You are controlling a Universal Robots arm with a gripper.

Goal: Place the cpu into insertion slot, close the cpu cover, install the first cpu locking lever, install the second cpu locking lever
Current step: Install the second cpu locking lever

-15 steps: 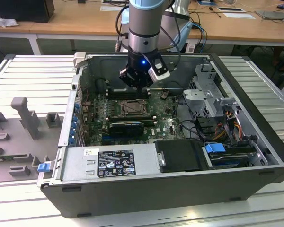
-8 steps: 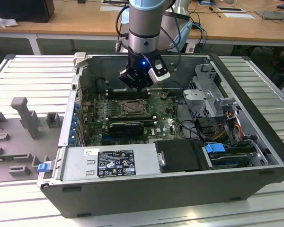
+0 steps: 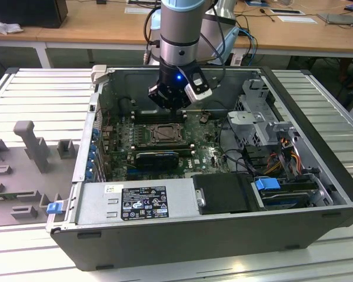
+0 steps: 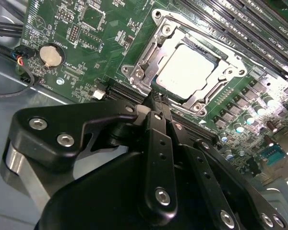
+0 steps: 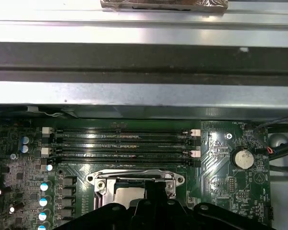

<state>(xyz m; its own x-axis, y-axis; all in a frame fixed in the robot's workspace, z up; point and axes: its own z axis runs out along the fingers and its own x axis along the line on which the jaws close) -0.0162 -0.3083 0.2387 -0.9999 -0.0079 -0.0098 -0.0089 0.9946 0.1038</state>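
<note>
The cpu [image 4: 185,67] lies flat in the insertion slot [image 3: 162,134], its silver-grey top facing up. The cpu cover [image 4: 151,52] is down around it, and the chip shows through the cover's window. My gripper [image 4: 158,99] hangs just above the edge of the socket, its black fingers pressed together with nothing between them. In the exterior view the gripper [image 3: 175,106] sits inside the open computer case, over the far side of the socket. In the first wrist view the fingertips [image 5: 153,189] partly hide the cover [image 5: 134,175].
Long black memory slots [image 5: 120,141] run beside the socket, toward the case wall [image 5: 134,91]. A coin battery [image 4: 51,55] sits on the green board. The power supply [image 3: 135,202], drive cage [image 3: 265,117] and cables crowd the case. A grey fixture [image 3: 29,141] stands on the exterior view's left.
</note>
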